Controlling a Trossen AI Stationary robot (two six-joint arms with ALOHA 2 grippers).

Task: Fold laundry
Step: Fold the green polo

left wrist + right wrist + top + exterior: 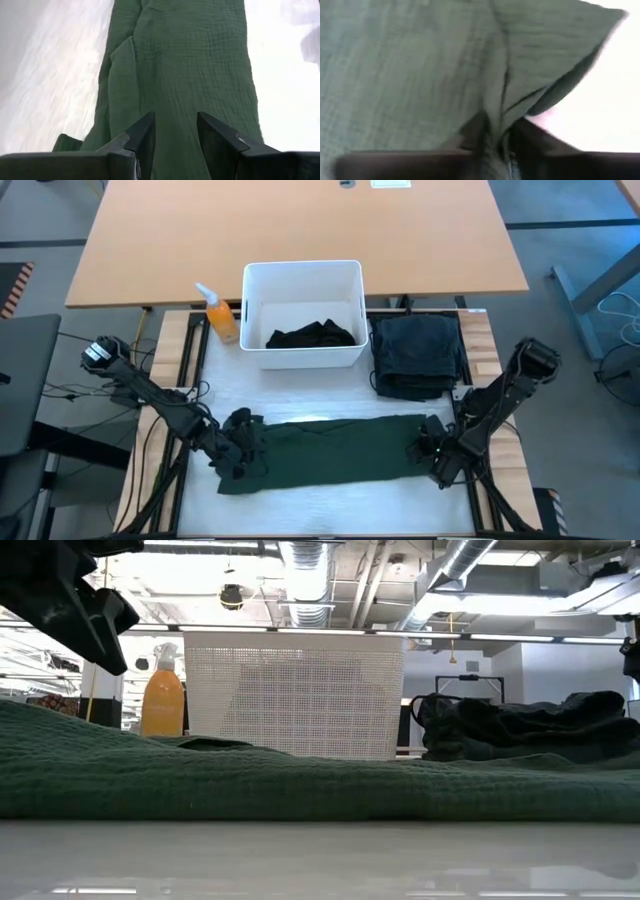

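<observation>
While right jaw pinches green shirt [330, 450] end on white table [300, 395], pale desk [290, 225] & exposed ceiling ducts [310, 570] behind

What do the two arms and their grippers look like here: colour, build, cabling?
Both arms are dark, almost black, built of slim jointed links with bulkier round housings at the joints. The left arm has a pale round cap at its outer joint and thin dark cables trailing beside it. The right arm looks alike. Each gripper's fingers are dark, flat, tapered blades. A white label is visible on the left arm.
</observation>
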